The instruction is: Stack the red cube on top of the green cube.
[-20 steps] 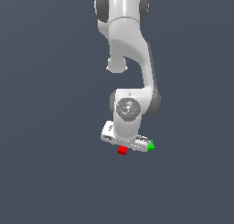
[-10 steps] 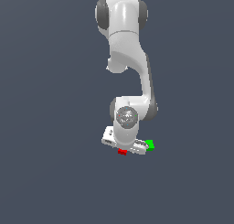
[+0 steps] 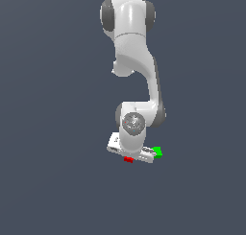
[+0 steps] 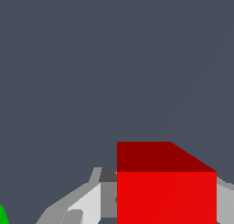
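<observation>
The red cube (image 3: 128,159) lies on the floor under the white hand, only its lower edge showing in the exterior view. In the wrist view the red cube (image 4: 167,195) fills the space between the two fingers. A grey finger (image 4: 107,195) lies against one side and the other finger (image 4: 225,200) against the opposite side. My gripper (image 3: 129,156) is down at floor level, shut on the red cube. The green cube (image 3: 157,152) sits on the floor just to the exterior view's right of the hand; a sliver of it shows in the wrist view (image 4: 2,215).
The white arm (image 3: 137,80) rises from the hand to its base at the top of the exterior view. The plain dark grey floor (image 3: 57,181) lies all around.
The hand has come down over the red cube, so less of the cube shows under it. Both cubes have stayed in place.
</observation>
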`<state>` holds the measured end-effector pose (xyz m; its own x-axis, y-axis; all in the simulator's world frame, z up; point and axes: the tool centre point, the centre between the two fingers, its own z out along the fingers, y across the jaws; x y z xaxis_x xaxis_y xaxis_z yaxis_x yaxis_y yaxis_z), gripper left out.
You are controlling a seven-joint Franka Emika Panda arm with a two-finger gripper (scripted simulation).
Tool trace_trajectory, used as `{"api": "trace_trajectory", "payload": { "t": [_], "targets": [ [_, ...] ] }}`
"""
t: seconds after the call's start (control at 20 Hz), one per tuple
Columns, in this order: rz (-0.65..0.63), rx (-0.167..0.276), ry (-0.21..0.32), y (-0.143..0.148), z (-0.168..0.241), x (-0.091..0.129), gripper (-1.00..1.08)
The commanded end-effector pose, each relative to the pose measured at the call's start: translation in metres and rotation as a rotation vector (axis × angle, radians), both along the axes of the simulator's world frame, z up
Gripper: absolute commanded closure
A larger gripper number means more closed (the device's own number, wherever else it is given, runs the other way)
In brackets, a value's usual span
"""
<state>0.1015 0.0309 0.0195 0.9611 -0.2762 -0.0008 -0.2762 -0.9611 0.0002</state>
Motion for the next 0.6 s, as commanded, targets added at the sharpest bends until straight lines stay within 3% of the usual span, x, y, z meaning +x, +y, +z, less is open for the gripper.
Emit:
{"api": "trace_trajectory", "payload": {
  "t": [0.0,0.55],
  "targets": [
    [0.0,0.0,-0.001,0.0,0.0,0.0,1.08],
    [0.0,0.0,0.0,0.0,0.019,-0.001,1.08]
  ]
}}
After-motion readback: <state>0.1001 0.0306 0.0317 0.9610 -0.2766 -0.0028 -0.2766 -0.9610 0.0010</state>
